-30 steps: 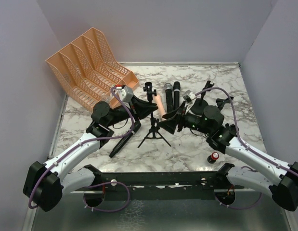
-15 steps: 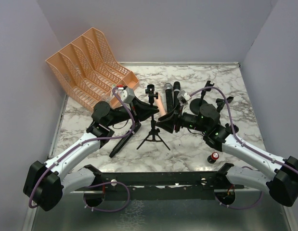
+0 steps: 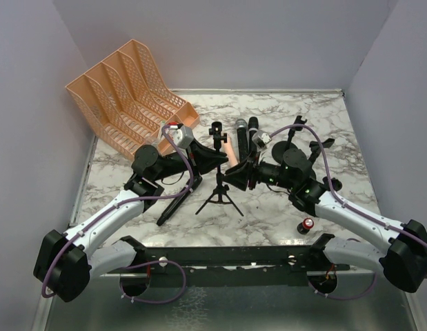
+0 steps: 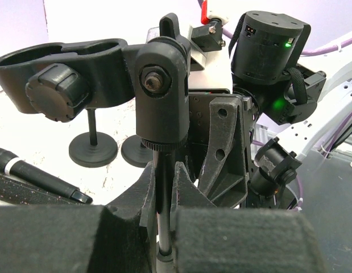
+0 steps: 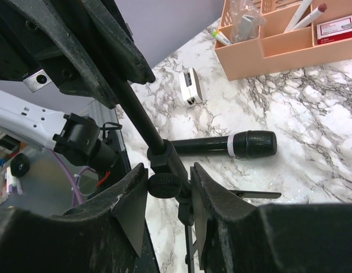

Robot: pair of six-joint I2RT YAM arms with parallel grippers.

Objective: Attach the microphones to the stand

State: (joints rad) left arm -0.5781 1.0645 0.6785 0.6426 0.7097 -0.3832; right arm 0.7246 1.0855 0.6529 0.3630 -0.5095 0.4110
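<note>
Broadly, the marbled tabletop (image 3: pixel 337 124) carries everything. Its surface looks hard and smooth, so round things may roll on it. At the far left leans a peach plastic file rack (image 3: pixel 130 89) with lattice walls.

Mid-table is the black tripod stand (image 3: pixel 219 192), a thin metal shaft on three splayed legs. A tilting clip holder (image 4: pixel 102 54) and a ribbed knob (image 4: pixel 56 91) sit at its head. It looks light and top-heavy, likely to tip unless braced. The left end effector (image 4: pixel 163 185) is clamped tight on the shaft just under the swivel joint. The right end effector (image 5: pixel 167 170) is narrowed about the collar lower down, and its fingers appear to touch both sides of it.

No microphone sits in the holder yet. The silver-mesh microphone (image 3: pixel 241 136) and a pale-ringed black microphone (image 3: pixel 253 134) lie side by side just beyond the stand. The peach-pink microphone (image 3: pixel 227 148) lies just left of them, partly hidden behind the end effectors. A second black microphone (image 5: pixel 221 145), with a pale ring below its head, lies flat on the marble in the right wrist view.

These are stiff, smooth cylinders, probably heavier at the head and slippery on the barrel. I would take one mid-barrel, across its width, clear of the dentable mesh. The tail could then slide into the springy holder.

Smallest is a red-topped battery (image 3: pixel 306 225), near the right arm.
</note>
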